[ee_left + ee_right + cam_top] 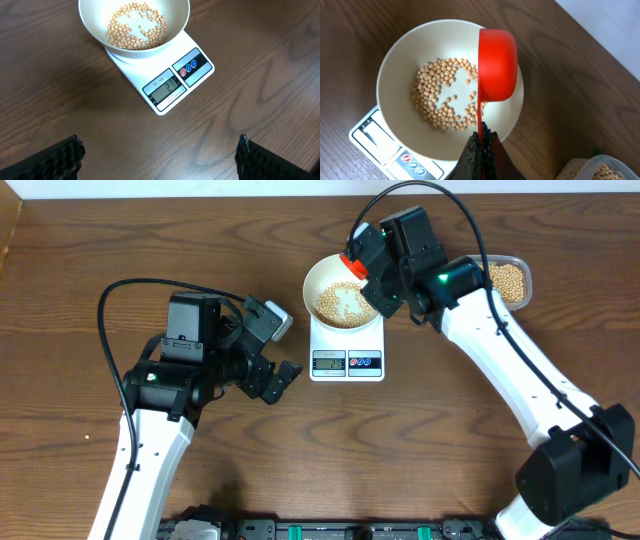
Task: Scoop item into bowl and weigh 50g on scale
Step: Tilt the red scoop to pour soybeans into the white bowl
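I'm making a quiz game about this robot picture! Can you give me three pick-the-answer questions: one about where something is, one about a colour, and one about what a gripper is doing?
1. Where does the white bowl stand?
A) on the scale
B) on the bare table
C) inside the clear container

2. What colour is the scoop?
A) blue
B) red
C) green

3. How is the left gripper?
A) shut on the scoop
B) shut on the bowl
C) open, holding nothing

Answers:
1 A, the scale's display pokes out from under the bowl.
2 B, it is bright red above the beans.
3 C, its fingers stand far apart with nothing between.
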Tool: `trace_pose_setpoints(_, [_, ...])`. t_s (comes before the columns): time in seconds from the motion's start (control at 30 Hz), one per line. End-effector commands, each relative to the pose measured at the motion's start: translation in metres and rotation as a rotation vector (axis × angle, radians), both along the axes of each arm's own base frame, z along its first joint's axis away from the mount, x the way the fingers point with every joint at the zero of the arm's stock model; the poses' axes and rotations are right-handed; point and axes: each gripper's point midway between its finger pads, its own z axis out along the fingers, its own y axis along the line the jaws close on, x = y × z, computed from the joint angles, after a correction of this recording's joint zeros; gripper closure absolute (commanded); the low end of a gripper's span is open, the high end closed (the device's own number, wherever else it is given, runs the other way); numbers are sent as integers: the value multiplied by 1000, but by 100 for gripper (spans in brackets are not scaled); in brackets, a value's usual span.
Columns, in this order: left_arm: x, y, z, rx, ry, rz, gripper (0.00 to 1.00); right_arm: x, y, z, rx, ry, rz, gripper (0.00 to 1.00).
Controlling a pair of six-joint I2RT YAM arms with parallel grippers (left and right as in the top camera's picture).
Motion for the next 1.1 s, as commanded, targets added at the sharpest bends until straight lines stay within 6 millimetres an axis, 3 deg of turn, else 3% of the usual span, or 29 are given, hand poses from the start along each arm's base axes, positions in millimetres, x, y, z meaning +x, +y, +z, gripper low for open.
trace_pose_setpoints(0.0, [4,0,7,9,-29,-11,2,-3,5,20,21,-34,29,99])
trace_pose_setpoints(1.07, [4,0,7,9,-29,-11,1,-6,9,22,93,3,-13,99])
